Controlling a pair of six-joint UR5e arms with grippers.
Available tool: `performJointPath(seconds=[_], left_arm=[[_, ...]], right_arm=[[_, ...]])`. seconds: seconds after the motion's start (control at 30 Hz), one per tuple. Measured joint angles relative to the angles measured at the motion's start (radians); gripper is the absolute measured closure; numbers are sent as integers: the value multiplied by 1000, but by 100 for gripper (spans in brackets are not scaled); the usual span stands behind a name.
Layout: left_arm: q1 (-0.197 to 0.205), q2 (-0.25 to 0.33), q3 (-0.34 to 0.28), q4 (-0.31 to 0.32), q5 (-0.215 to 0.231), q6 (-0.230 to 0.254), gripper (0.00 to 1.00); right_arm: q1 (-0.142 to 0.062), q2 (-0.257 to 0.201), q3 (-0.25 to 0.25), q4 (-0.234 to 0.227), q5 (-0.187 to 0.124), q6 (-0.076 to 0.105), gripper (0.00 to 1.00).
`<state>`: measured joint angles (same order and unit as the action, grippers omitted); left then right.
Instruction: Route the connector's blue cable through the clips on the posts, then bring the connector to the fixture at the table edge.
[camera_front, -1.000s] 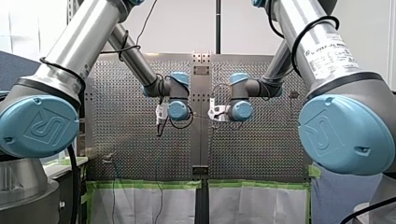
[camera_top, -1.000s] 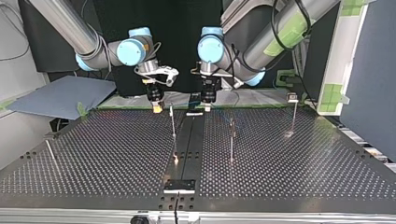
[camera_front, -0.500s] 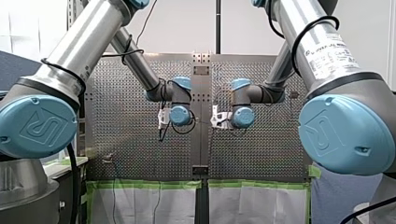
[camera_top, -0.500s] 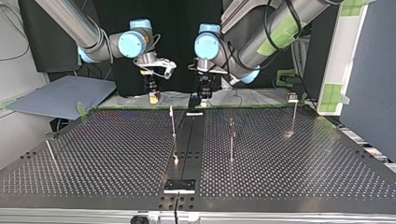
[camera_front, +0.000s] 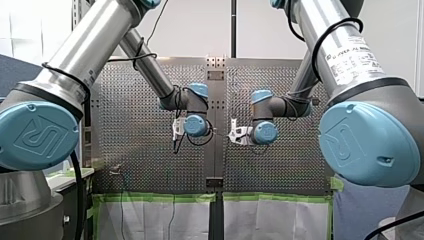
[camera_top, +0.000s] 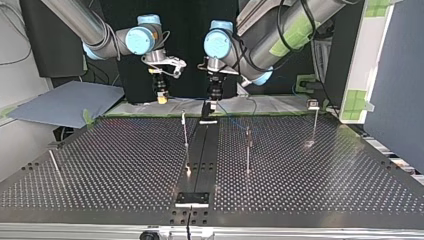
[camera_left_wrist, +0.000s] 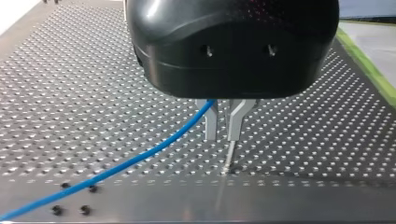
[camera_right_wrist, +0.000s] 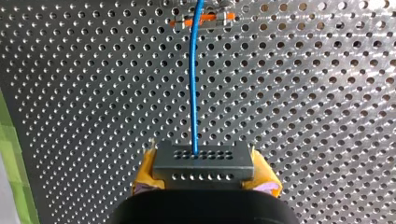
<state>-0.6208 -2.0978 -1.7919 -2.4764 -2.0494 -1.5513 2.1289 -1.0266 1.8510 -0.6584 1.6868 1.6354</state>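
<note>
Left hand (camera_left_wrist: 222, 136), right hand (camera_right_wrist: 204, 173) clamped, held aloft.

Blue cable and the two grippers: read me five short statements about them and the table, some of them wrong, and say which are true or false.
1. My right gripper holds the connector between yellow pads. True.
2. The blue cable hangs free of the connector. False: it enters a hole in the connector's face.
3. The cable leads from the connector toward a small orange and metal part. True.
4. My left gripper has a yellow body. False: it is black.
5. In the top view no posts stand on the table. False: several thin posts stand there.
</note>
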Motion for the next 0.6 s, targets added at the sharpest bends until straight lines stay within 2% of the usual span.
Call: performJointPath(seconds=[0.2,0.37,0.6], left_arm=[[-1,-41,0,26,-2,-3,86],[1,-48,4,34,-2,-7,86],[5,-50,5,38,2,-11,86]], right_arm=[[-8,0,9,-13,2,-5,100],[-18,2,13,-17,3,-15,100],[-38,14,41,-64,11,-20,100]])
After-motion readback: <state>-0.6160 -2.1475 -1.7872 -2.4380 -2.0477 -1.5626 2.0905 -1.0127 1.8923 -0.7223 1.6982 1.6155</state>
